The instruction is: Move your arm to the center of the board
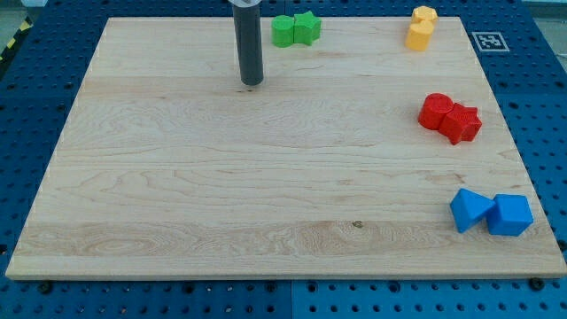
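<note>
You see the wooden board (266, 177) filling most of the view on a blue pegboard table (27, 106). The dark rod ends at my tip (252, 83), upper board, left of centre; no pincer, nothing held. Blue blocks (492, 213) sit touching at bottom right, red blocks (450, 117) at right edge, green blocks (295, 29) just right of the rod, yellow blocks (422, 27) top right.
</note>
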Robot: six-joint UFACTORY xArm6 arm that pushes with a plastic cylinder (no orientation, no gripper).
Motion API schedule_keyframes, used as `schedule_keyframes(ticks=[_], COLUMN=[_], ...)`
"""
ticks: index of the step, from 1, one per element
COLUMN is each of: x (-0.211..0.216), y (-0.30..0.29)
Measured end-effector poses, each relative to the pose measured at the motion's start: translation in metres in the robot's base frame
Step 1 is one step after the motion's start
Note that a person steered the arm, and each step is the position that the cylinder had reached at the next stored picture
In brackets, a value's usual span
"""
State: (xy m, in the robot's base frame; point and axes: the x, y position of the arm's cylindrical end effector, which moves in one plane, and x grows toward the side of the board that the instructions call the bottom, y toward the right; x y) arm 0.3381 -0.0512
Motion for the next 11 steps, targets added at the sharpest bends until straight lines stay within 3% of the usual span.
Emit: schedule_keyframes(ticks=[6,11], x=[0.001,0.063], y=[0.008,0.038])
